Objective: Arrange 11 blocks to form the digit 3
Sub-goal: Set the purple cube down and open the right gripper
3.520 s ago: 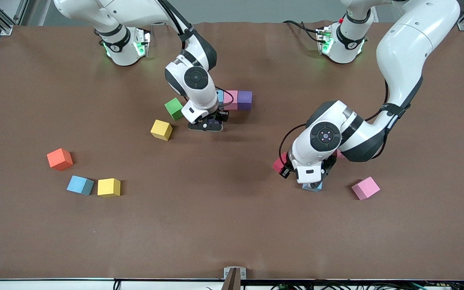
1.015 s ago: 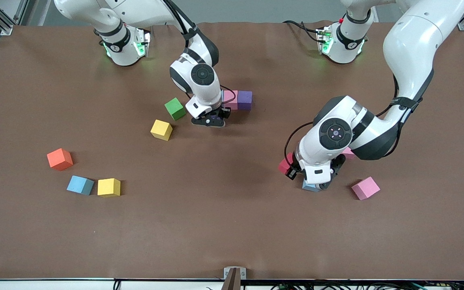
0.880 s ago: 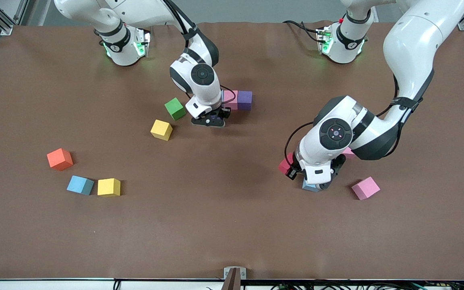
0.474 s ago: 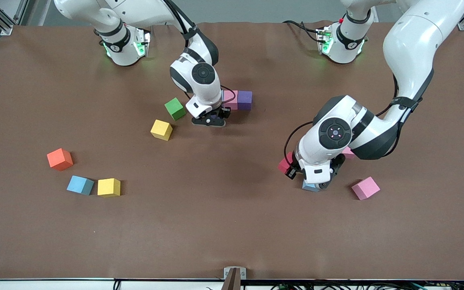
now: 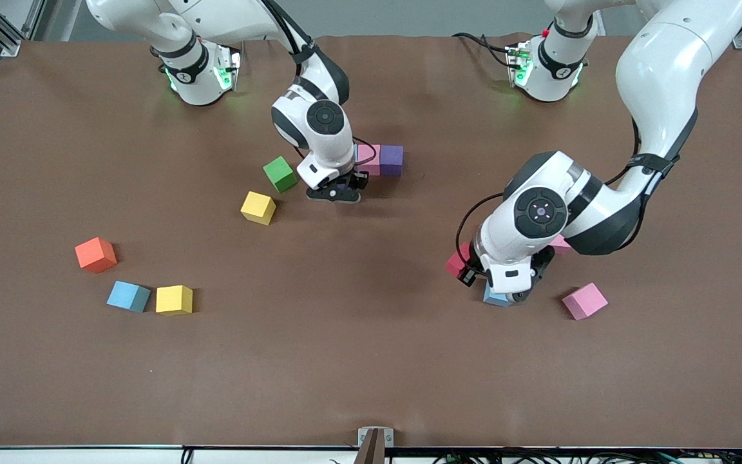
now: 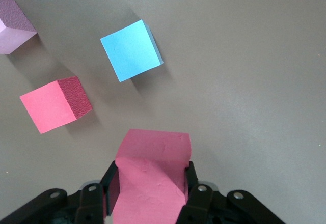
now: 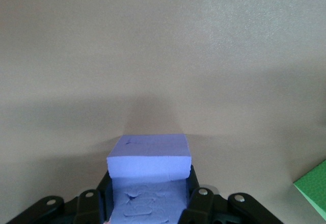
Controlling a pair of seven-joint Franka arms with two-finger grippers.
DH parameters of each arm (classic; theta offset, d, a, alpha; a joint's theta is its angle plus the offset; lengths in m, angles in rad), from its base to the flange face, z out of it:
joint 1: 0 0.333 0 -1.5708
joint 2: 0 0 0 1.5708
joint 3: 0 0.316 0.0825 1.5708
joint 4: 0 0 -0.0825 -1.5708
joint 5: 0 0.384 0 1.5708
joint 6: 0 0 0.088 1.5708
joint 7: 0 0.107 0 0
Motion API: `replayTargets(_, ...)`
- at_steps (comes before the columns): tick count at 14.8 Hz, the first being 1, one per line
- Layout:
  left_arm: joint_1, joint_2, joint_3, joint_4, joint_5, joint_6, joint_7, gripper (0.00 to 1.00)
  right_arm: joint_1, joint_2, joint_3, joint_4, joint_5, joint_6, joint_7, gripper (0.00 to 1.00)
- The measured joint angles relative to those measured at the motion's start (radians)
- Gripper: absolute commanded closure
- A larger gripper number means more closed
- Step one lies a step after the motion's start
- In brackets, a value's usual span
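2 of my grippers are busy: my left gripper (image 6: 150,196) has its jaws clamped on 1 red block (image 6: 153,170) over the table (image 5: 345,361) beside a light blue block (image 6: 131,50); my right gripper (image 7: 148,198) grips 1 purple block (image 7: 149,175) beside 1 pink block (image 5: 369,159) and a second purple block (image 5: 391,160). 2 yellow blocks (image 5: 258,207) lie loose.

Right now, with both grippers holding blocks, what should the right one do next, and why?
Probably open the right gripper and release its purple block: it looks set on the table beside the pink and purple row. The left gripper holds a red block near a light blue block.
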Motion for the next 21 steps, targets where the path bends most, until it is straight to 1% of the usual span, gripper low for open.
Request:
replayTargets(4, 0.005, 0.0, -0.014, 0.0, 0.0, -0.021, 0.0, 0.53, 0.0, -0.001, 0.0, -0.002, -0.001, -0.001, 0.0, 0.62)
replayTargets(21, 0.013, -0.007, -0.015, 0.001, 0.0, -0.023, 0.0, 0.53, 0.0, -0.003, -0.001, -0.004, -0.004, -0.015, 0.0, 0.62)
